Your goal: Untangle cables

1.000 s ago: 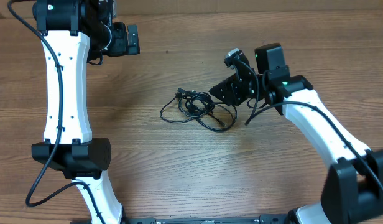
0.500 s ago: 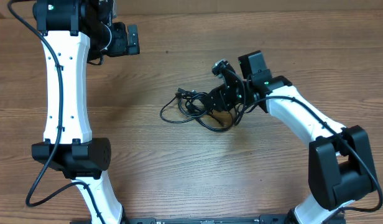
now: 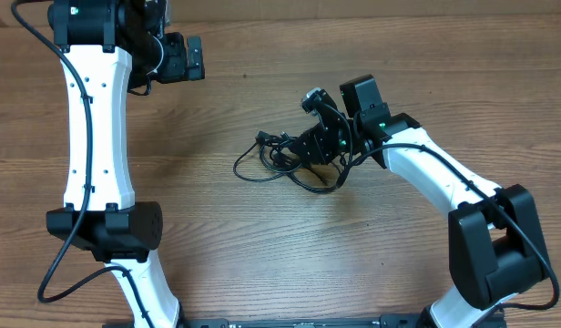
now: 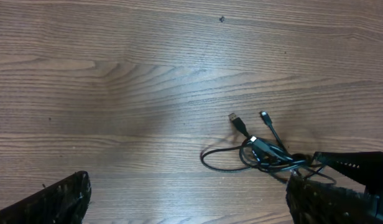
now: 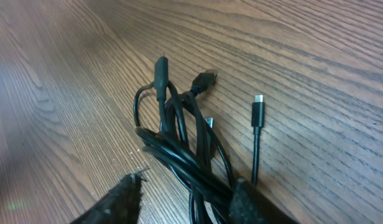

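The cables (image 3: 282, 157) lie as one tangle of thin black cords in the middle of the table. In the right wrist view the bundle (image 5: 179, 140) runs between my right gripper's (image 5: 188, 186) two fingers. The right finger touches the cords; the left finger stands a little apart, so the jaws are open around them. A loose plug end (image 5: 258, 112) lies to the right of the bundle. My right gripper (image 3: 312, 148) sits at the tangle's right side. My left gripper (image 3: 185, 56) hovers open at the far left, away from the cables (image 4: 266, 152), with nothing between its fingers (image 4: 70, 196).
The wooden table (image 3: 262, 255) carries nothing but the tangle. The left arm's white links (image 3: 98, 137) run along the left side, and the right arm (image 3: 444, 182) reaches in from the lower right.
My right arm has moved left onto the tangle's right side, and its jaws have narrowed around the cords. The left arm has not moved.
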Motion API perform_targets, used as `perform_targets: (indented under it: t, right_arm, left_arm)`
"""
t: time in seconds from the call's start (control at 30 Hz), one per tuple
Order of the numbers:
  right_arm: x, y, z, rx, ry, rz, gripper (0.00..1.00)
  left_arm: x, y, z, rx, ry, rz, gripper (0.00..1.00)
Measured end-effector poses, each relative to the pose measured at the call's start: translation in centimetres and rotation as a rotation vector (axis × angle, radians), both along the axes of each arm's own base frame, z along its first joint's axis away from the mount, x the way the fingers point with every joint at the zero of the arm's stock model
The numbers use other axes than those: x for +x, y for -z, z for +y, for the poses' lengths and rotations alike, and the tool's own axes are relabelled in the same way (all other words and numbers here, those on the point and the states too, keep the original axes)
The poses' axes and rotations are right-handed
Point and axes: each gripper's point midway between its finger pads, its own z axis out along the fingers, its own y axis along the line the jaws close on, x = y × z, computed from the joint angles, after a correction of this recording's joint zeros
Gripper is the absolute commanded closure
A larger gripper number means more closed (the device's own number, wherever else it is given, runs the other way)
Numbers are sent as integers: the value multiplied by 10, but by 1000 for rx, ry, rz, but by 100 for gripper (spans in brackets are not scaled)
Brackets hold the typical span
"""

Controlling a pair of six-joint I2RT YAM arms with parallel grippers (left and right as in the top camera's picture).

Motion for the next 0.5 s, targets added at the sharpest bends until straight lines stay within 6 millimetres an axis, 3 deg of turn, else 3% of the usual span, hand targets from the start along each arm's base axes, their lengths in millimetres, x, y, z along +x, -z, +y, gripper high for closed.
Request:
perform_targets:
  t: [0.33,0.37,0.5]
  right_arm:
    - [-3,22,0,-26,0,50,52]
    - [-2,22,0,-26,0,49,54]
    - [-2,22,0,-28,-1,46,78]
  left_arm:
    - [0,0,0,0,0,0,0]
    - [0,0,0,0,0,0,0]
    - [0,0,0,0,0,0,0]
